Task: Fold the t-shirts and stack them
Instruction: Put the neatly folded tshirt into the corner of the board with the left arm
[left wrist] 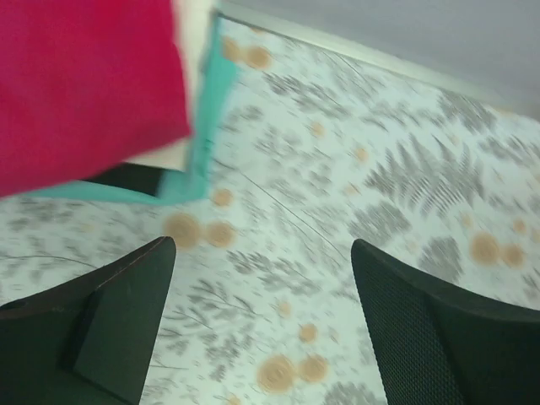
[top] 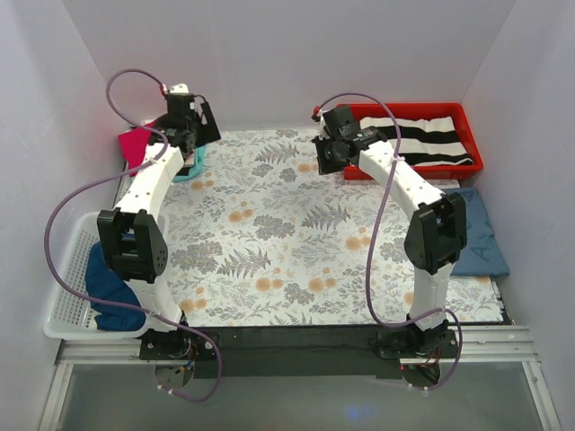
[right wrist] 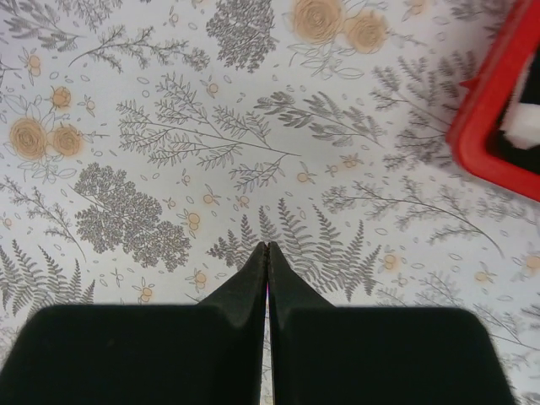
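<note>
The flowered tabletop (top: 269,242) is seen spread wide. At its far-left corner the crimson t-shirt (left wrist: 84,84) is lying over a teal tray with a cream-and-black cloth in it. The navy t-shirt (top: 108,287) is heaped in the white basket (top: 65,310) at the left. The left pincer (left wrist: 261,249) is held released just beside the tray. The right pincer (right wrist: 267,249) is clenched on nothing, above bare tabletop.
</note>
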Motion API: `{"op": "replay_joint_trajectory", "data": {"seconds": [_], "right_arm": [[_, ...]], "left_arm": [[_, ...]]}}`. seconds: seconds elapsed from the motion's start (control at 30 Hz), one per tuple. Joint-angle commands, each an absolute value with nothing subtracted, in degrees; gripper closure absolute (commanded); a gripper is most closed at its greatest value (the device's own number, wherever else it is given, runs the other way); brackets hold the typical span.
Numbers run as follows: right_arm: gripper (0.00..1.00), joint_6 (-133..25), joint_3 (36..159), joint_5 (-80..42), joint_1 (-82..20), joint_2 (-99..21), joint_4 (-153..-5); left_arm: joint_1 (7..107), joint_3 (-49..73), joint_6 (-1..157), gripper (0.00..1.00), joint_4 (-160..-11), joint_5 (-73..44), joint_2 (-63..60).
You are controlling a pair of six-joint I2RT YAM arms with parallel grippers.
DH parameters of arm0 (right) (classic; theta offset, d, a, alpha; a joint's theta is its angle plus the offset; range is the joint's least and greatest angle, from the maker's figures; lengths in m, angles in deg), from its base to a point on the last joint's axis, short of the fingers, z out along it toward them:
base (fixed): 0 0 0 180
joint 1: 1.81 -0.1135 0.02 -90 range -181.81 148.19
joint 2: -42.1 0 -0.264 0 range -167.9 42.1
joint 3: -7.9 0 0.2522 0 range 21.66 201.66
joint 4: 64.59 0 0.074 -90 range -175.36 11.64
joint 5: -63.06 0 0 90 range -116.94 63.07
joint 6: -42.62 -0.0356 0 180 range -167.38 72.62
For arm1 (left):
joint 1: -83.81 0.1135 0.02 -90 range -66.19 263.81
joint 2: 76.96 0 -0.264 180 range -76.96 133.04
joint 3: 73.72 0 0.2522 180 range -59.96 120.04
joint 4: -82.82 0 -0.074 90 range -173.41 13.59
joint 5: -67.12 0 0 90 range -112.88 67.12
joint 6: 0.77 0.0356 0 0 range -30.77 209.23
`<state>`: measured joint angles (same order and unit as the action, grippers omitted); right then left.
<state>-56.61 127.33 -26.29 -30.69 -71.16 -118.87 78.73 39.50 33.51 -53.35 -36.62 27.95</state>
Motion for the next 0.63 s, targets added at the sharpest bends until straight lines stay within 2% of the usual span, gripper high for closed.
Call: {"op": "replay_joint_trajectory", "data": {"seconds": [0.0,0.27,0.6], "right_arm": [[0.99,-55.11,124.85,-32.37,-30.55,-63.91,-118.87],[0.99,-55.46,112.91,-37.04,-30.46,-52.06,-116.33],[0.99,-56.6,96.99,-42.22,-30.29,-38.51,-110.97]], "left_arm": [[75.03,33.14,29.92,0.15,-49.93,-30.04,20.72],[68.7,19.85,24.64,0.14,-55.73,-17.35,9.53],[65.62,11.41,24.64,0.14,-55.38,-19.54,1.8]]}}
